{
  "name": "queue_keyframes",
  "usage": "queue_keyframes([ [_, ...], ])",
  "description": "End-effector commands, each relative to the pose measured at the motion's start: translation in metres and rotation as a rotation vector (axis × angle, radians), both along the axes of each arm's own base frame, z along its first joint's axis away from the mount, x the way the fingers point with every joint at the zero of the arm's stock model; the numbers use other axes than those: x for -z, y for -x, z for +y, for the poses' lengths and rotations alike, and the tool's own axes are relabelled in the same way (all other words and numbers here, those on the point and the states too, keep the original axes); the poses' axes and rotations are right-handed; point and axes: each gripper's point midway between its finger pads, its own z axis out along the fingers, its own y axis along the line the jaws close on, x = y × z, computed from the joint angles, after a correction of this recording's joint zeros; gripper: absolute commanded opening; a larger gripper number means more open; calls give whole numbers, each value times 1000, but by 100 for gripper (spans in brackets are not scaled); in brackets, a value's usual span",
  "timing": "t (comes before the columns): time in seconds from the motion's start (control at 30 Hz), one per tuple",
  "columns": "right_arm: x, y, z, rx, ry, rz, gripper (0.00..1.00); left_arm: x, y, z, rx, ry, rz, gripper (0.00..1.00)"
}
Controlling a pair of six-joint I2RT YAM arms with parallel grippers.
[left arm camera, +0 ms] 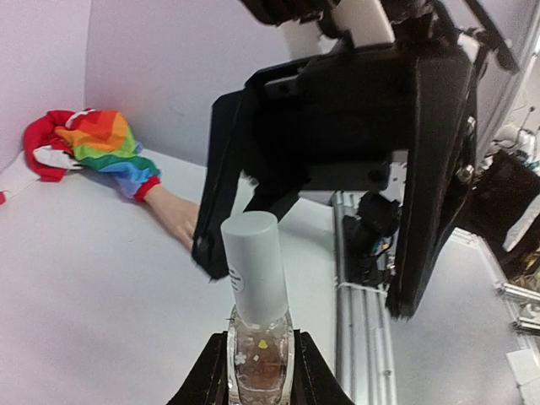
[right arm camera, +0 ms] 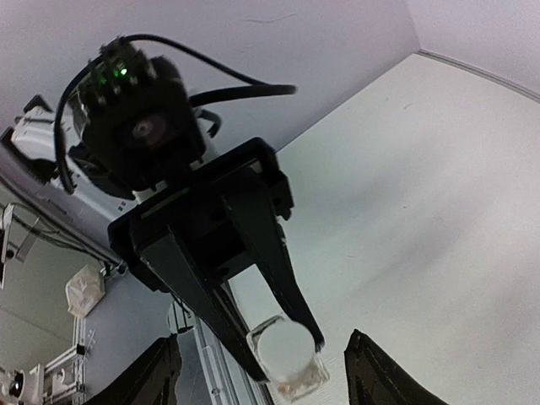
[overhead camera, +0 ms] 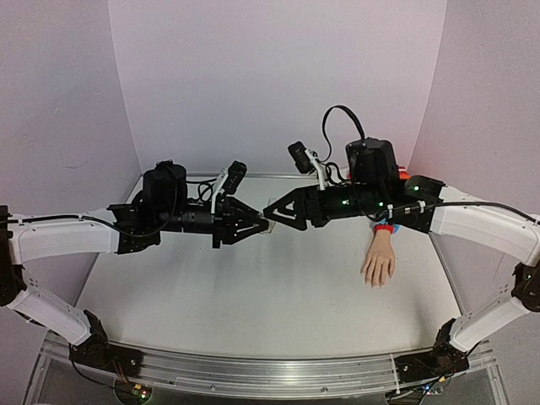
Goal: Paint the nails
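Observation:
My left gripper [overhead camera: 262, 226] is shut on a small clear bottle [left arm camera: 260, 364] with a white cap [left arm camera: 251, 263], held above the table's middle. My right gripper [overhead camera: 272, 210] faces it, open, jaws wide on either side of the cap without touching it; the capped bottle shows between them in the right wrist view [right arm camera: 289, 361]. The pale fake hand [overhead camera: 379, 262] lies flat at the right, fingers toward me, with a red cuff [overhead camera: 384, 229]. Its nails [overhead camera: 375, 282] are too small to make out. The rainbow sleeve [left arm camera: 108, 143] shows in the left wrist view; there the fingers are hidden behind the right gripper.
The white table [overhead camera: 253, 295] is boxed in by pale walls at the back and sides. A metal rail [overhead camera: 253, 371] runs along the near edge. The right arm [overhead camera: 472, 224] hangs over the fake hand's wrist end.

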Motion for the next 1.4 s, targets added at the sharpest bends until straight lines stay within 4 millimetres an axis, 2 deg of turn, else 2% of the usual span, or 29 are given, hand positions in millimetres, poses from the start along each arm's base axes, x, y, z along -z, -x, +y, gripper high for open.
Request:
queue_keyframes([
  [0.0, -7, -17, -15, 146, 40, 53, 69, -19, -18, 9, -141, -50, -166, 0],
  [0.13, -1, -22, -10, 149, 105, 101, 62, -19, -18, 13, -152, -62, -193, 0],
  [0.4, 15, -23, 9, 83, 181, 167, 56, -13, -16, 12, -151, -89, -203, 0],
  [0.57, 16, -23, 19, 46, 177, 185, 50, -11, -16, 11, -150, -99, -205, 0],
  [0.77, 16, -19, 25, 1, 170, 206, 34, -7, -15, 11, -146, -112, -204, 0],
  [1.0, 19, -19, 25, -12, 176, 214, 35, -3, -15, 11, -141, -121, -202, 0],
  [1.17, 20, -21, 25, -10, 179, 215, 24, -4, -15, 11, -141, -121, -203, 0],
  [1.37, 19, -26, 20, 25, 188, 189, 4, -6, -14, 12, -143, -112, -199, 0],
])
